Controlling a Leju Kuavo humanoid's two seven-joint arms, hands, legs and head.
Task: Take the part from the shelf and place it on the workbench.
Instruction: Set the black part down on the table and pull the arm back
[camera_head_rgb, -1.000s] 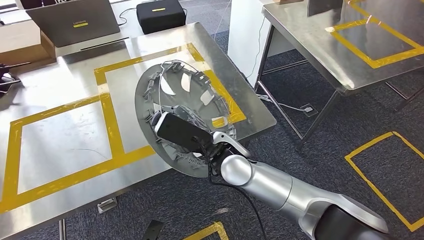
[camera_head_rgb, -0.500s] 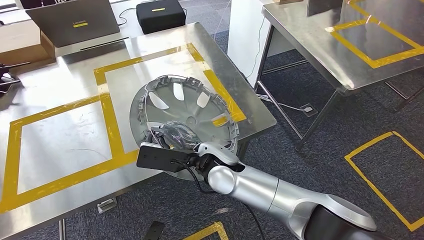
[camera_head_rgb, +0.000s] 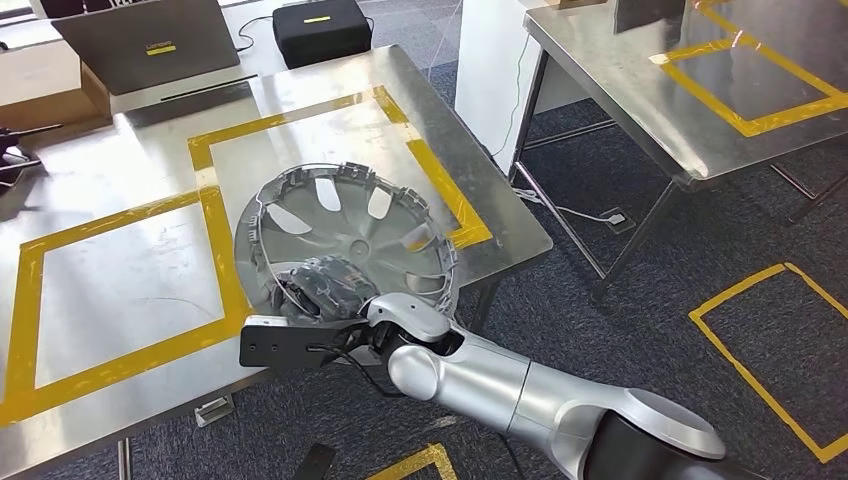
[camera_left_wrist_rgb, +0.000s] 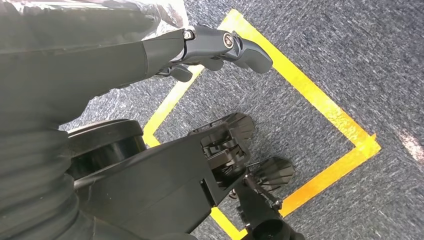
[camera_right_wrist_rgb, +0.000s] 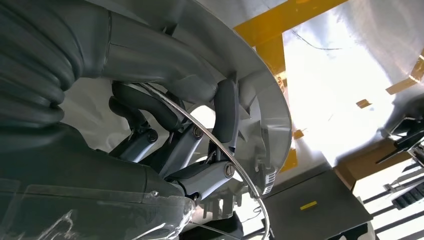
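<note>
Hubcap (camera_head_rgb: 350, 225), a silver round part with spoke slots and clips around its rim, lies low over the near right corner of the workbench (camera_head_rgb: 120, 170), inner side up, mostly inside the right-hand yellow tape square (camera_head_rgb: 440, 185). Whether it rests flat on the steel or is a little tilted cannot be told. The right hand (camera_head_rgb: 325, 285) holds its near edge, dark fingers curled in over the rim; in the right wrist view the fingers (camera_right_wrist_rgb: 225, 112) wrap around the rim and the thin wire ring (camera_right_wrist_rgb: 220, 150) that runs just inside it. The silver right arm (camera_head_rgb: 480, 385) comes in from the lower right, a flat black plate (camera_head_rgb: 295, 342) at the wrist sticking out over the bench edge.

The left hand (camera_left_wrist_rgb: 220, 47) hangs over grey carpet with a yellow taped outline (camera_left_wrist_rgb: 320, 105), fingers loosely bent, apart and holding nothing.

At the far side of the bench sit an open laptop (camera_head_rgb: 150, 40) and a black case (camera_head_rgb: 320, 28). A second steel table (camera_head_rgb: 700, 90) with yellow tape stands well apart to the right
</note>
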